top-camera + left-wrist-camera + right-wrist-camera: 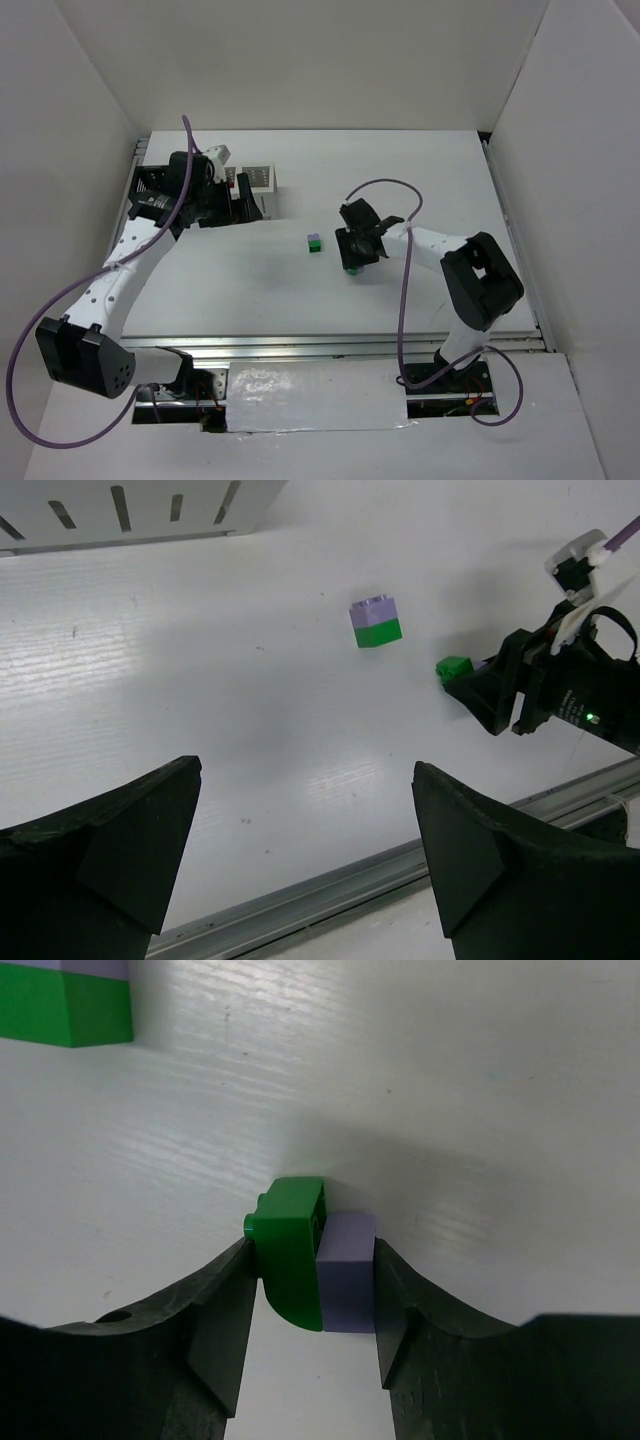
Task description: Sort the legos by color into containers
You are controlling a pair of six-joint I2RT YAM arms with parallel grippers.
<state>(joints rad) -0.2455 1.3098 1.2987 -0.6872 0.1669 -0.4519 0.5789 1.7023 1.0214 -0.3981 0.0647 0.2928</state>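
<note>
Bricks fill the right claw (pixel 316 1265): a green brick (pixel 290 1255) and a lavender brick (pixel 348 1270), joined face to face, sit between its fingers (pixel 200 1330). The left finger presses the green one and the right finger presses the lavender one. The jaws stand narrow, clamped on this green-and-lavender pair, and no gap shows on either side. The pair lies sideways in the grip (a stud-like bump on the green brick points to the claw's left). Whether it rests on the table (pixel 420 180) or hangs just above it, I cannot tell.

Ahead of the right claw and off to its left stands a second stack (pixel 65 1000), lavender on top and green below. It is apart from the fingers and only partly inside that wrist view.

The left claw (pixel 305 860) is spread wide over the table, with nothing between its fingers. The second stack stands ahead of it and slightly to its right, well apart. Farther right, the right claw's tip shows with the green brick at its end. A white container (pixel 120 510) with a slotted wall stands ahead of the left claw and to its left, at the top edge of its wrist view. From above, the second stack lies between the two claws.
</note>
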